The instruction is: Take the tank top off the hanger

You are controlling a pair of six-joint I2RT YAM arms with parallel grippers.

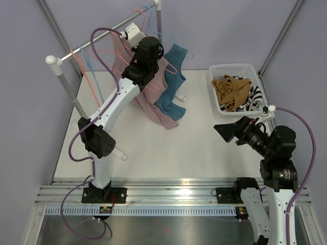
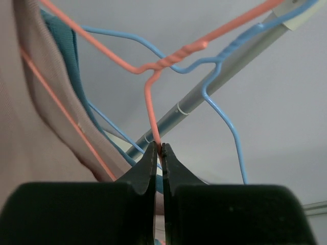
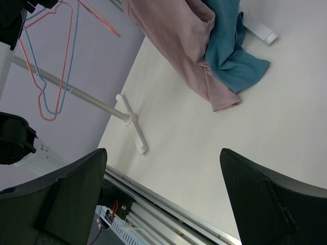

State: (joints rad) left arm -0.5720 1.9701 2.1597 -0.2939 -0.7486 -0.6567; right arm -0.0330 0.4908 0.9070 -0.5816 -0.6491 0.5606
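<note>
A pink tank top hangs from an orange wire hanger on the grey rail. Beside it, a teal tank top hangs on a blue hanger. My left gripper is raised to the rail and shut on the orange hanger's neck, just under its twisted part. The pink fabric drapes to its left, with the teal fabric behind. High over the table at the right, my right gripper is open and holds nothing. It faces the two hanging tops.
A white basket with brown and striped clothes stands at the back right. Empty orange and blue hangers hang further left on the rail. The rack's white foot rests on the table, and its posts rise at both ends.
</note>
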